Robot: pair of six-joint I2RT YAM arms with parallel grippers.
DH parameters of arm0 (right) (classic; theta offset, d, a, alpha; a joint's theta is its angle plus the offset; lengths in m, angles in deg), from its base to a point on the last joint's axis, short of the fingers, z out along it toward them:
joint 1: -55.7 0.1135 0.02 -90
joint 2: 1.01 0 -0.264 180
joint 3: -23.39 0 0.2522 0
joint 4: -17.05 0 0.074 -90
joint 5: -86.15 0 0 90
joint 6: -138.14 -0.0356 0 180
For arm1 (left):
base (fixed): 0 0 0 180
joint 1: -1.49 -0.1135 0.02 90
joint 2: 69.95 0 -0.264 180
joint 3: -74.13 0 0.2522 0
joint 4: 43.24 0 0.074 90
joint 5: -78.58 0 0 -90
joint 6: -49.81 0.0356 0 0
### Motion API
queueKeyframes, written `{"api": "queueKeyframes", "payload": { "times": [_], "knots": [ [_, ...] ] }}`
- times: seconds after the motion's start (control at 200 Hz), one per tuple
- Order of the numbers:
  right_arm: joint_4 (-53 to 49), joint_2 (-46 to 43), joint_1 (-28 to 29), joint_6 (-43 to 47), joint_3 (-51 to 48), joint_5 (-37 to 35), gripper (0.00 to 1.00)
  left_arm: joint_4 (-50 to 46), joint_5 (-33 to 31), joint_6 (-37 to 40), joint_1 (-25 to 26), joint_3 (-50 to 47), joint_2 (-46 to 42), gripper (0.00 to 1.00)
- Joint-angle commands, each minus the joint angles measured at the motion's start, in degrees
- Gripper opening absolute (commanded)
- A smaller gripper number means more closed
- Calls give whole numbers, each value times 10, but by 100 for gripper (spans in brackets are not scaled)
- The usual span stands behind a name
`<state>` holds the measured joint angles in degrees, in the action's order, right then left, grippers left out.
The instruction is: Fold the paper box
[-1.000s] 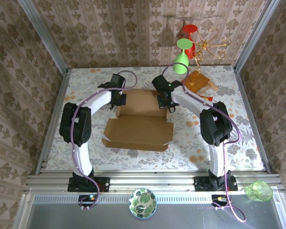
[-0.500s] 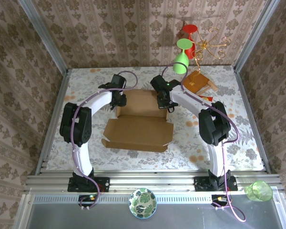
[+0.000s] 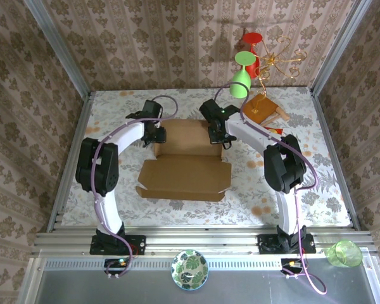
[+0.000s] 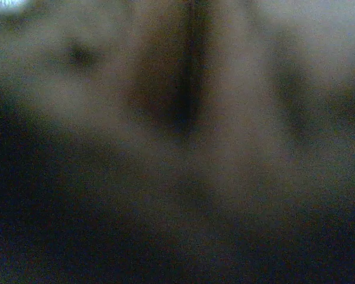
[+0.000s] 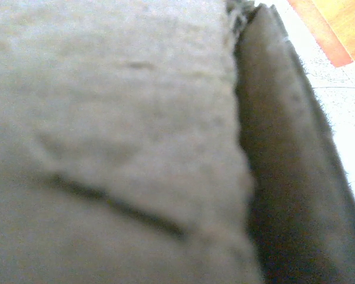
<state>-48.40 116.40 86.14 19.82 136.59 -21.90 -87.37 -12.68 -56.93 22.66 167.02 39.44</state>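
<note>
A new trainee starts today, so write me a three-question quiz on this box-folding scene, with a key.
1. True or false: the wooden board rests on the paper box.
2. The left gripper is at the box's: A) far left side; B) near right corner; C) centre.
3. Where on the box is the right gripper?

Key
1. False. The board lies apart from the box, farther back and to its right.
2. A.
3. At the box's far right side.
</note>
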Motion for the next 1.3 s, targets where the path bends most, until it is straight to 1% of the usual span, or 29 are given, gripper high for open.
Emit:
{"api": "queueKeyframes", "payload": {
  "times": [0.0, 0.085, 0.205, 0.305, 0.36, 0.375, 0.4, 0.47, 0.625, 0.715, 0.85, 0.885, 1.015, 1.145, 1.22, 1.265, 1.295],
  "knots": [
    [-23, 15, 4, 6, 18, -12, 0, -17, 1, 7, -2, -23, -24, 40],
    [-24, 17, 2, 5, 20, -11, 0, -14, -7, 8, -3, -34, -29, 38],
    [-24, 19, 2, 3, 22, -10, 0, -10, -12, 12, -7, -37, -25, 23],
    [-26, 22, 2, 2, 24, -9, 0, -17, -23, 17, -3, -33, -13, 21],
    [-27, 23, 3, -1, 28, -9, 0, -15, -37, 19, 2, -37, -13, 12],
    [-28, 24, 2, -1, 28, -9, 0, -13, -41, 20, 3, -39, -14, 6],
    [-29, 24, 3, -2, 29, -9, 0, -9, -49, 21, 5, -42, -16, 0],
    [-32, 26, 3, -6, 31, -11, 0, -3, -73, 17, 11, -47, -21, 0],
    [-44, 28, 5, -22, 32, -27, 0, -1, -77, 13, 14, -40, -26, 0],
    [-54, 30, 5, -32, 34, -42, 0, -5, -80, 11, 19, -30, -28, 14],
    [-54, 28, 6, -41, 30, -47, 0, -23, -66, -1, 20, -11, -40, 37],
    [-52, 27, 5, -43, 28, -46, 0, -35, -58, -8, 18, 1, -44, 40],
    [-44, 24, 5, -47, 21, -37, 0, -37, -20, -39, 14, 19, -80, 47],
    [-39, 21, 3, -52, 16, -31, 0, -23, -1, -76, 7, 19, -133, 47],
    [-34, 16, 0, -59, 7, -24, 0, -18, -13, -97, 3, 20, -169, 49],
    [-30, 13, -3, -65, 1, -19, 0, -30, -38, -128, -3, 25, -190, 52],
    [-27, 10, -5, -70, -3, -14, 0, -40, -47, -152, -12, 30, -202, 52]
  ]
}}
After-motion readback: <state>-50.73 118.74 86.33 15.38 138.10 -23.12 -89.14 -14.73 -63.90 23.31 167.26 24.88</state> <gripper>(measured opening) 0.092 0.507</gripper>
